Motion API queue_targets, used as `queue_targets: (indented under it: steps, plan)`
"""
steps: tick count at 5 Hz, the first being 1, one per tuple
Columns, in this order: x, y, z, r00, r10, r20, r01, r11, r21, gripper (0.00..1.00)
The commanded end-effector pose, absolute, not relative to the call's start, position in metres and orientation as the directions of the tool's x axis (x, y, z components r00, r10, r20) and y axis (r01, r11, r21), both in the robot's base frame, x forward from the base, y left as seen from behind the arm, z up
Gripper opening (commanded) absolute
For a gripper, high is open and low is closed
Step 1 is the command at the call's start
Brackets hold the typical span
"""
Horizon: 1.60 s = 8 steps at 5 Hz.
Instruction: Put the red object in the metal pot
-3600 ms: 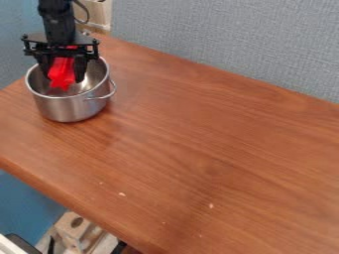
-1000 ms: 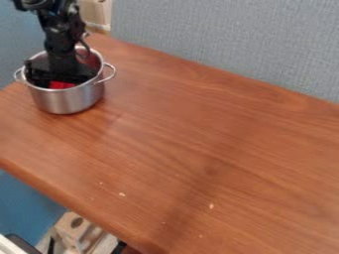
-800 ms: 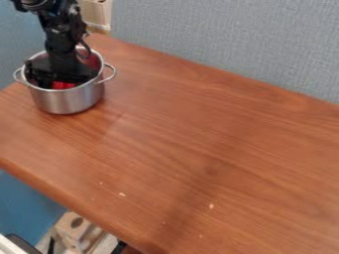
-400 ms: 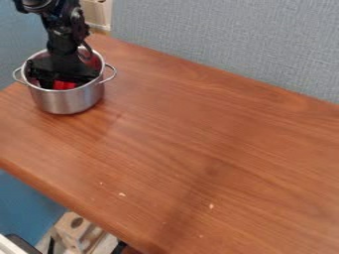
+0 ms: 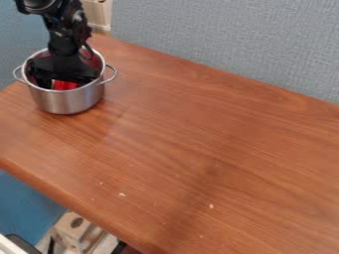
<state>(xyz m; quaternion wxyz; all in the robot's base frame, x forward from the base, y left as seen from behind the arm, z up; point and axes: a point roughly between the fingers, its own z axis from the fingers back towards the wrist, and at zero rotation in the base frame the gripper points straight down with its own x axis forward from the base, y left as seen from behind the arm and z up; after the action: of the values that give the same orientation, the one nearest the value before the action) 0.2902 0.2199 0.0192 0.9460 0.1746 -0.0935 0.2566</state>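
Note:
The metal pot (image 5: 69, 99) stands at the far left corner of the wooden table. My black gripper (image 5: 62, 71) reaches down into it from above, its fingers spread wide, almost to the pot's rim on either side. The red object (image 5: 58, 84) lies inside the pot; only bits of red show beneath and beside the fingers. The rest of it is hidden by the gripper. The jaws look open around it rather than clamped on it.
The brown wooden table (image 5: 199, 149) stretches from the pot to the right and front. Its front edge runs diagonally at the lower left. A blue-grey wall (image 5: 239, 40) stands right behind the pot and arm. Some light equipment (image 5: 73, 238) sits below the table edge.
The arm has shifted very slightly to the right above the pot. The pot and the red object inside it stay where they were.

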Motion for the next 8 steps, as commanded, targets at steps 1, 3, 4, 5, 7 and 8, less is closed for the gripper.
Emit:
queue_targets:
  steps: [1,3,4,5,7,8]
  plan:
    - [0.2668,0.2089,-0.0098,0.874,0.456,0.167,-0.486,0.820,0.302,0.00]
    - [0.2645,0.2069,-0.0113,0.875,0.456,0.165,-0.485,0.817,0.313,1.00]
    - [0.2644,0.2062,-0.0108,0.873,0.459,0.165,-0.487,0.813,0.317,1.00]
    - [0.2643,0.2054,-0.0103,0.871,0.462,0.165,-0.490,0.810,0.322,1.00]
    - [0.2642,0.2044,-0.0097,0.868,0.469,0.165,-0.496,0.803,0.331,1.00]
    - [0.2642,0.2038,-0.0094,0.866,0.472,0.165,-0.499,0.799,0.336,1.00]
